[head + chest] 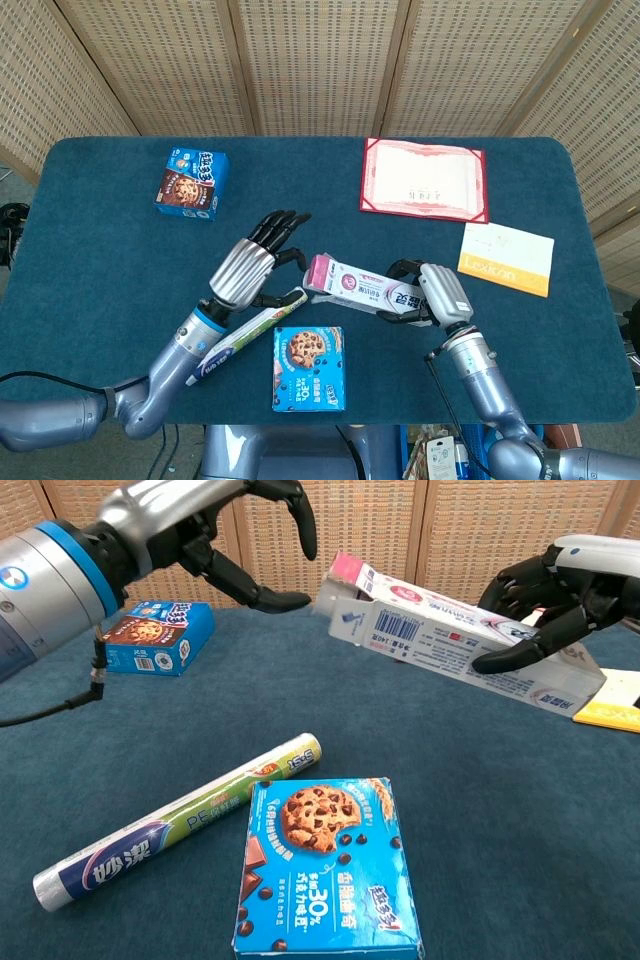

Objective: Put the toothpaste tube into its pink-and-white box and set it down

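Note:
My right hand grips the pink-and-white toothpaste box by its right end and holds it tilted in the air above the table. In the chest view the box points its open, flapped end to the left, with my right hand wrapped around the far end. No toothpaste tube shows outside the box; what is inside is hidden. My left hand is off the box, to its left, with fingers spread and nothing in it. It hangs high at the upper left in the chest view.
A roll of cling film and a blue cookie box lie near the front edge under the hands. A smaller blue cookie box sits back left, a red certificate back right, and a yellow-and-white card lies at the right.

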Robot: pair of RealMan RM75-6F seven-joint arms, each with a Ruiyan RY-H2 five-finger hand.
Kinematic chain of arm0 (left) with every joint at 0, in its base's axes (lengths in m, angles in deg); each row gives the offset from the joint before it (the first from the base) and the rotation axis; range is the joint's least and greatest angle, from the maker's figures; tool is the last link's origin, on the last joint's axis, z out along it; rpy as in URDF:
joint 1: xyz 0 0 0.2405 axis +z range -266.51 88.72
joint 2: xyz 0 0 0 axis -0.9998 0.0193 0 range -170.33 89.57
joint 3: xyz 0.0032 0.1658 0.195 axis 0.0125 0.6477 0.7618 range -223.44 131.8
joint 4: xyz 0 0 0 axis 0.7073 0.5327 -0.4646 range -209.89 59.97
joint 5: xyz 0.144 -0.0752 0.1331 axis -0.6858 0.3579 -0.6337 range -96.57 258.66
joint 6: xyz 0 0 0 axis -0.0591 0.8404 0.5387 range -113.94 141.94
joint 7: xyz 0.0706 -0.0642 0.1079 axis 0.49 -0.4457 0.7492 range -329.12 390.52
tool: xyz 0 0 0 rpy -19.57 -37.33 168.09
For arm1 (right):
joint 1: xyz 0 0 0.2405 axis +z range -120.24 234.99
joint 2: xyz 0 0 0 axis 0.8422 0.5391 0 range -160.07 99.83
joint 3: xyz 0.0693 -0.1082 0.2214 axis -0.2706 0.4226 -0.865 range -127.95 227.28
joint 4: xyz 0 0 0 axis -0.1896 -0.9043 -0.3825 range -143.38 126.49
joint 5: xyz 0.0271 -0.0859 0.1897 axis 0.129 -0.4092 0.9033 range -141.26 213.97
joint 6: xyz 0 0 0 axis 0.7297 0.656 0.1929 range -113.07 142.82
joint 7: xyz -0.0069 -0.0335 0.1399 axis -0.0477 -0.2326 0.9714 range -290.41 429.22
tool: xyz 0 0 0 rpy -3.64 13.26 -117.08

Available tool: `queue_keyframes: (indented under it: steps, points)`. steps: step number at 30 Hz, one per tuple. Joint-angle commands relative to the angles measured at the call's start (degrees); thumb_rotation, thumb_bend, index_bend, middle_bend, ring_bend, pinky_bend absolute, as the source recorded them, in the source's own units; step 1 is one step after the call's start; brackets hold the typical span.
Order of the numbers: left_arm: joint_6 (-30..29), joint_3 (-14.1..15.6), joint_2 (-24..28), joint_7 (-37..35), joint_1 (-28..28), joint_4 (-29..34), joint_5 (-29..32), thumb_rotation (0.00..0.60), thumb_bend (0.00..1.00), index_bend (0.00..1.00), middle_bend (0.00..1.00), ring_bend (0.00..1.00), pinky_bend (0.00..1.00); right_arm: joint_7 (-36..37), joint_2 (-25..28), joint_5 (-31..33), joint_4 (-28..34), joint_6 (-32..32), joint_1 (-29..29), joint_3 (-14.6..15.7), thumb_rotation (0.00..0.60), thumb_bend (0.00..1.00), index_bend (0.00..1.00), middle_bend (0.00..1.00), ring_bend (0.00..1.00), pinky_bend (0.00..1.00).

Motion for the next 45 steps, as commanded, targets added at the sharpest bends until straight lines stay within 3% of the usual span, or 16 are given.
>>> queue_keyframes:
  steps: [1,11,23,32,38,45]
  points:
    - [-1.91,-0.38,3.45,-1.01,1.55,2.02,-1.12,0.6,0.25,0.49,0.06,0.02,0.04,2.82,0.93,0.19,-1.19,0.01,-1.07,-0.54,0.6,0.09,0.59,0.5,0.39,0.48]
    - [-6.63,1.39,11.56,-6.29,7.07,4.26,-3.38,0.6,0.25,0.49,0.06,0.02,0.03,13.76,2.56,-1.36,-5.54,-0.75,-4.93,-0.09,0.6,0.09,0.59,0.5,0.39,0.48]
    - [-8.1,2.7,12.12,-10.69,9.38,0.35,-4.1,0.6,0.25,0.49,0.06,0.02,0.03,33.67,3.04,-9.49,-10.53,-2.5,-8.57,0.02,0.6,0.09,0.59,0.5,0.39,0.48]
    - [-7.88,3.48,13.13,-10.46,10.25,-0.74,-4.33,0.6,0.25,0.49,0.06,0.02,0.03,33.79,4.37,-12.3,-13.79,-2.89,-9.35,1.96,0.6,0.09,0.59,0.5,0.39,0.48]
    - [-8.14,5.25,13.67,-10.25,11.63,-2.43,-5.24,0.6,0.25,0.49,0.06,0.02,0.03,23.81,4.09,-15.71,-19.4,-1.27,-10.19,6.09,0.6,0.09,0.59,0.5,0.39,0.48]
    - [-7.59,6.32,13.89,-10.76,12.65,-4.54,-4.88,0.6,0.25,0.49,0.06,0.02,0.03,21.89,2.84,-13.97,-22.52,-1.65,-11.12,7.27,0.6,0.09,0.59,0.49,0.39,0.48]
